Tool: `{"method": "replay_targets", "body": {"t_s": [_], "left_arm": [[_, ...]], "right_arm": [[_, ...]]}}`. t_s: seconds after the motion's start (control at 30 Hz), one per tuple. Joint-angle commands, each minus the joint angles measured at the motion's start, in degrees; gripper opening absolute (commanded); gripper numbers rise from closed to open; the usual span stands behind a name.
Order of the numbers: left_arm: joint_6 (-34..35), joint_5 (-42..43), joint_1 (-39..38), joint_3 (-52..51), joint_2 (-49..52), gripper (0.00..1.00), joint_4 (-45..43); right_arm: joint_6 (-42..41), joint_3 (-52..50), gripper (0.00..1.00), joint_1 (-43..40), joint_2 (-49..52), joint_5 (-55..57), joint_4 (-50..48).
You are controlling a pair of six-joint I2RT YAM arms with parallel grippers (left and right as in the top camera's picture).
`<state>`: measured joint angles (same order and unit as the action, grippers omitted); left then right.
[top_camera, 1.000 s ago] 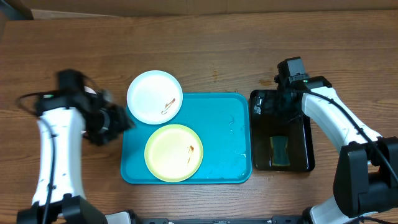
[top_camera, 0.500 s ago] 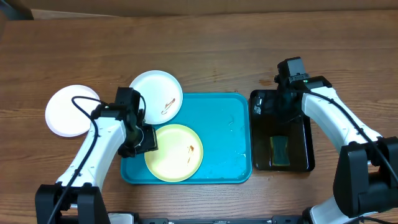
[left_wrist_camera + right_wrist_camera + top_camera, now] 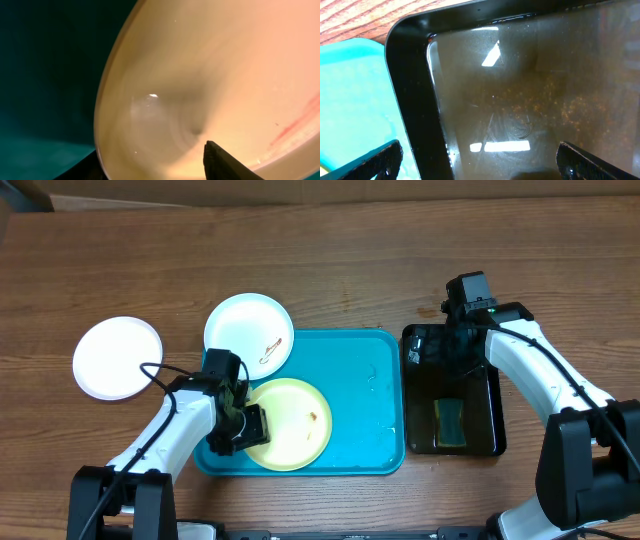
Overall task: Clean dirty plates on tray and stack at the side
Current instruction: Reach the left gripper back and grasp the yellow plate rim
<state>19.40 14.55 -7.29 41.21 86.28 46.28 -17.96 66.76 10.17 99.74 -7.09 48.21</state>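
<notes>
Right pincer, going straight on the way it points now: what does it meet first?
Most likely the black tray: the right pincer, open, points down into its shiny, speckled floor, close to the rim beside the turquoise tray. Depth is hard to judge.

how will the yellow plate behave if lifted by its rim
Probably stiff and light: the yellow plate looks thin and shallow. Likely slippery, since its surface is glossy in the left wrist view. Held by one edge it may tilt.
</notes>
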Motion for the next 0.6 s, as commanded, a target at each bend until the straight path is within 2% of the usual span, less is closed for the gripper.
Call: {"method": "replay_targets", "body": {"t_s": [0.0,0.1,0.2,0.37,0.57], "left_arm": [[0.6,11.6,-1.6,-0.7,0.2,0.53,-2.9],[2.3,15.3,-3.0,-0.7,0.2,0.52,-5.8],[5.4,15.3,-5.0,-0.7,0.2,0.54,-8.3],[6.3,14.9,-8.2,0.0,0.2,0.54,-10.1],[4.7,4.7,-8.5,7.6,0.2,0.56,-4.6]], "right_arm": [[0.2,1.4,1.00,-0.2,-0.6,-0.1,-0.2],[0.2,1.4,1.00,-0.2,-0.6,-0.1,-0.2],[0.2,1.4,1.00,-0.2,-0.6,-0.1,-0.2],[0.2,1.4,1.00,-0.2,-0.6,-0.1,-0.2],[0.2,1.4,1.00,-0.2,-0.6,-0.1,-0.2]]}}
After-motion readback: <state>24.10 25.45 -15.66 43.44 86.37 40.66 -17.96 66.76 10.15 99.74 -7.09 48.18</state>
